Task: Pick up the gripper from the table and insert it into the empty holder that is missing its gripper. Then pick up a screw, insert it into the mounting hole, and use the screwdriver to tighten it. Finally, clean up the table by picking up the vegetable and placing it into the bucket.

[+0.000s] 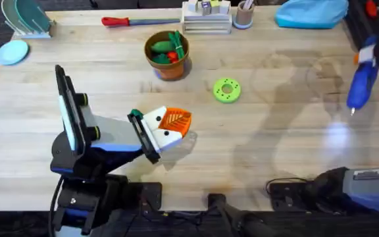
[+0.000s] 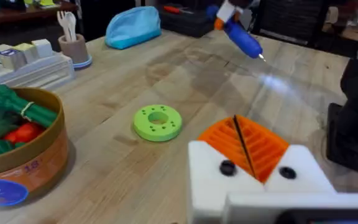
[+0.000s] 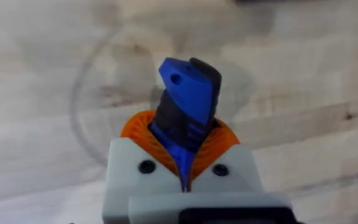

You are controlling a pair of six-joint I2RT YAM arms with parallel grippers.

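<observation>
The right gripper (image 3: 185, 165), white with orange ribbed pads, clamps the bright blue pen-shaped screwdriver (image 1: 361, 82) above the table, well apart from the closed, empty left gripper (image 1: 176, 125).

Overhead: above, facing down and forward. Left wrist: low, facing screwdriver (image 2: 241, 37) beyond green disc (image 2: 158, 122); both shared with overhead. Right wrist: close behind screwdriver.
</observation>
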